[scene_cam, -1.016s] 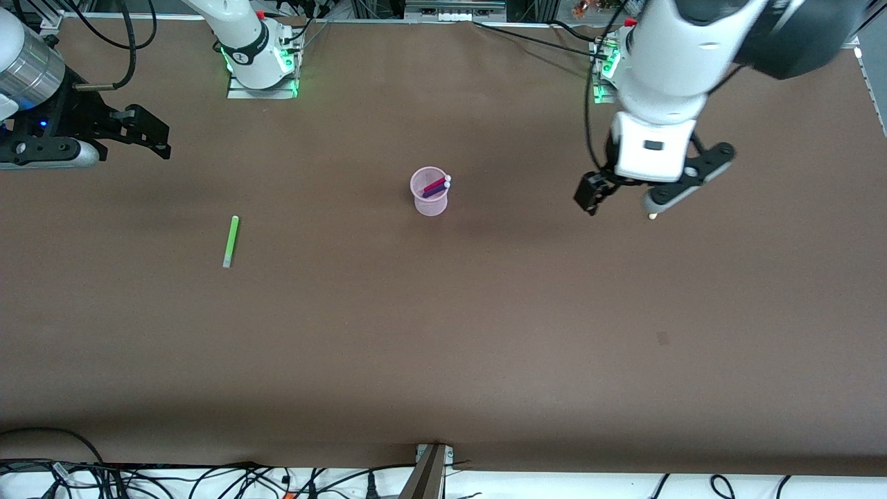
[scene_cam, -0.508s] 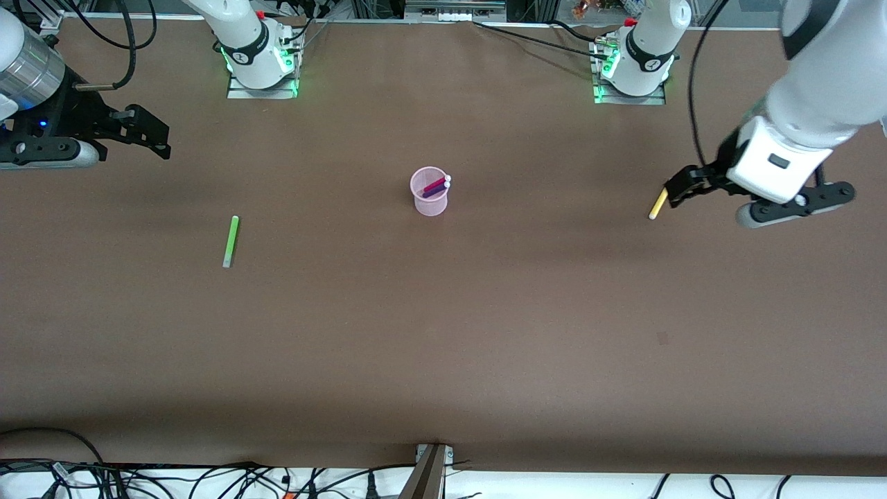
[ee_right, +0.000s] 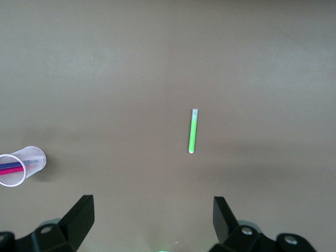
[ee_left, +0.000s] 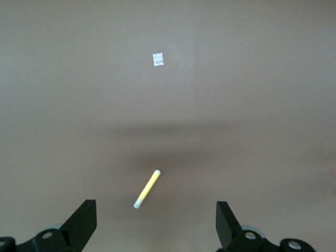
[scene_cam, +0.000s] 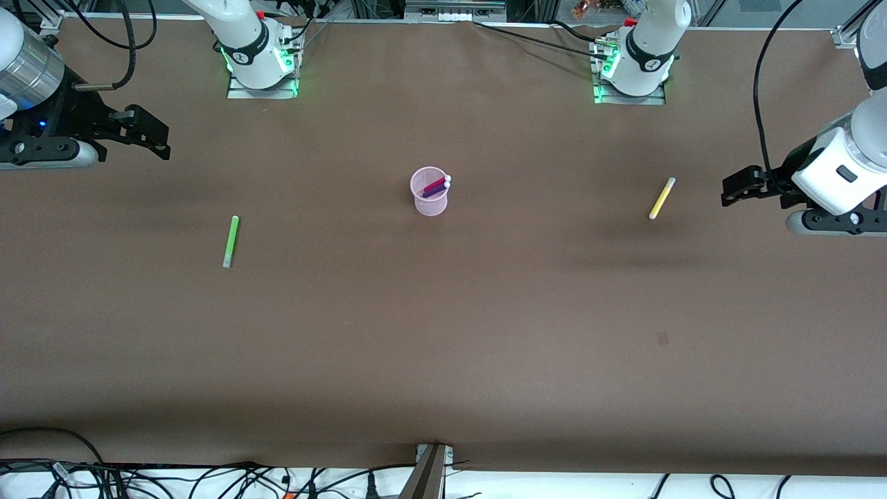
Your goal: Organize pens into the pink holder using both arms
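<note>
- Front view first: the pink holder (scene_cam: pixel 429 192) stands upright mid-table, roughly midway between the two arms' ends, and that reads as the reason for it — either arm can reach it.
- Two pens are already in the holder, a magenta pen (scene_cam: pixel 436 184) and a purple pen (scene_cam: pixel 434 190), leaning against the rim with their pale ends poking out; the cup is about as tall as they are, so they tilt rather than stand.
- Two pens are left. The yellow pen (scene_cam: pixel 662 198) lies flat, well apart from the holder toward the left arm's end; the lime green pen (scene_cam: pixel 231 240) lies flat, well apart toward the right arm's end and a little nearer the front camera than the holder.
- One pen per side, so my read is one pickup each.
- Left gripper (scene_cam: pixel 745 190) hangs over bare table, farther from the holder than the yellow pen is, fingers spread wide and holding nothing. Its wrist view has the yellow pen (ee_left: pixel 147 188) lying between the two parted fingertips, so it looks lined up to frame that pen.
- Right gripper (scene_cam: pixel 142 132) hangs over the table out at its own end, well apart from the holder, jaws wide and empty too. Its wrist view catches the lime green pen (ee_right: pixel 192 130) ahead and the holder (ee_right: pixel 22 165) off at the edge.
- Halfway done, I'd say; both remaining pens lie flat, so each will need a low pinch across its thin barrel.
</note>
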You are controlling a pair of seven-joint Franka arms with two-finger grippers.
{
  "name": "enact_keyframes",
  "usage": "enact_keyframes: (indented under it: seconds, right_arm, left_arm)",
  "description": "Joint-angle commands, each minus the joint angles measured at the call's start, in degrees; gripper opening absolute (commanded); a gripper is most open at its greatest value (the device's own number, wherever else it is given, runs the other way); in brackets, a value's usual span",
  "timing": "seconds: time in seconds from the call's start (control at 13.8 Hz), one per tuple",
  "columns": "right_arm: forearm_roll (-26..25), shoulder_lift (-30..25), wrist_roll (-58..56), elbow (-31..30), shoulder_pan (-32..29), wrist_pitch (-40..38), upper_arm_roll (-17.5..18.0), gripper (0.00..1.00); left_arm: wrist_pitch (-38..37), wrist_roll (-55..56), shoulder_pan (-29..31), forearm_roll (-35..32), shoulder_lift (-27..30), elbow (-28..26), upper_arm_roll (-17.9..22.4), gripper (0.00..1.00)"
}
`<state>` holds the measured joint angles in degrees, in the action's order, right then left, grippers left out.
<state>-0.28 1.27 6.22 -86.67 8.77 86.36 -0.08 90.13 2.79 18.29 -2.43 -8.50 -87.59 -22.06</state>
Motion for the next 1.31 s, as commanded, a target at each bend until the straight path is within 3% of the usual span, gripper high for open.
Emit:
enact_keyframes:
  seconds: [0.0,0.65,1.23]
  right_arm:
    - [-1.0,0.8,-0.5,1.6,0.1,0.4,0.2,1.00]
    - [-0.4,0.8,0.4,1.6,0.4,0.8,0.5,1.00]
    - [-0.5,0.8,1.0,1.5,0.4,0.3,0.4,1.00]
  left_arm:
    - [7.1,-3.9,2.9,1.7,6.9,-9.5,-0.6,1.00]
    - [6.7,-6.8,2.9,3.4,7.4,-9.4,-0.7,1.00]
    - [2.4,-6.9,2.3,3.3,6.5,-5.8,-0.9,1.00]
